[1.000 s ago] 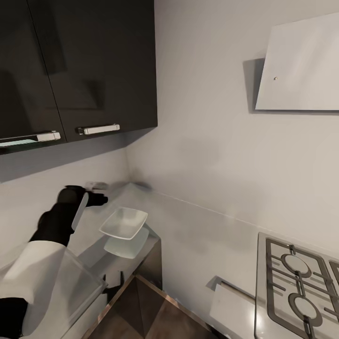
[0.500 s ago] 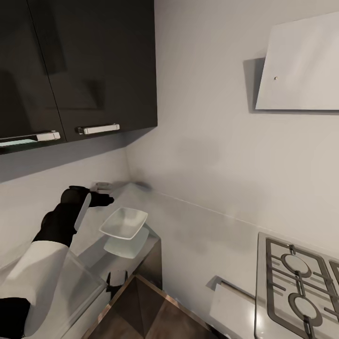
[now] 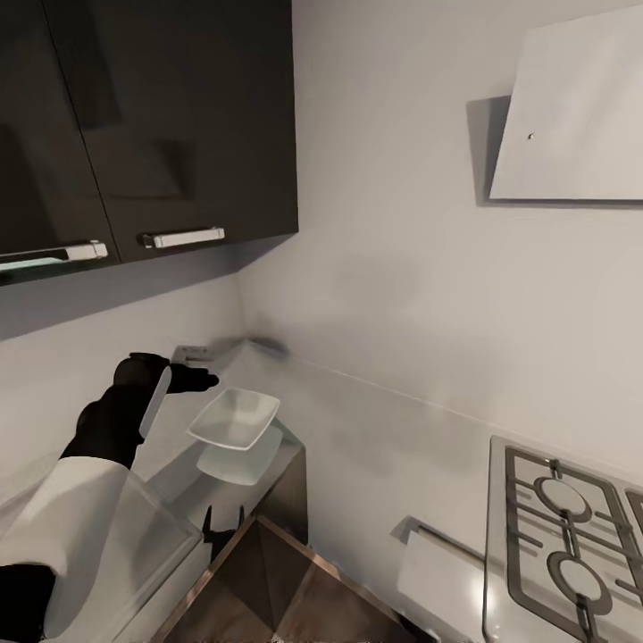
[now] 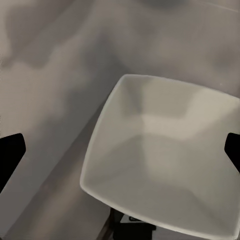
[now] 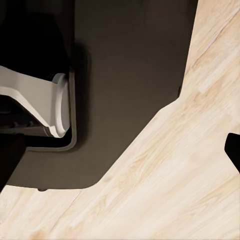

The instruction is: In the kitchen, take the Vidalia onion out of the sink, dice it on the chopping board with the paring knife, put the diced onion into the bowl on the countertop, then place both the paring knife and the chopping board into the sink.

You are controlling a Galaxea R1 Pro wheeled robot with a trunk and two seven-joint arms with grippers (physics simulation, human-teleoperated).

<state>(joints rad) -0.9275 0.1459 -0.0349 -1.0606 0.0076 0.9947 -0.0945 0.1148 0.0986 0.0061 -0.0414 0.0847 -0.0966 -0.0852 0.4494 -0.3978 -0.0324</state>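
The white squarish bowl (image 3: 234,418) sits on the grey countertop (image 3: 375,429) near the corner, and its inside (image 4: 160,155) is bare. My left gripper (image 3: 192,379) hovers just above the bowl's far left rim. It is open, with its dark fingertips (image 4: 11,152) spread apart. My right gripper (image 5: 122,150) hangs low over the wood floor, open and holding nothing. The onion, paring knife, chopping board and sink are out of view.
Glossy dark wall cabinets (image 3: 152,125) hang above my left arm. A hob (image 3: 572,527) lies on the counter at the right, under a white hood (image 3: 572,116). My dark base (image 5: 125,75) stands on the light wood floor (image 5: 175,180).
My left gripper has reached a little further forward towards the bowl. The head camera has shifted slightly. The bowl has not moved.
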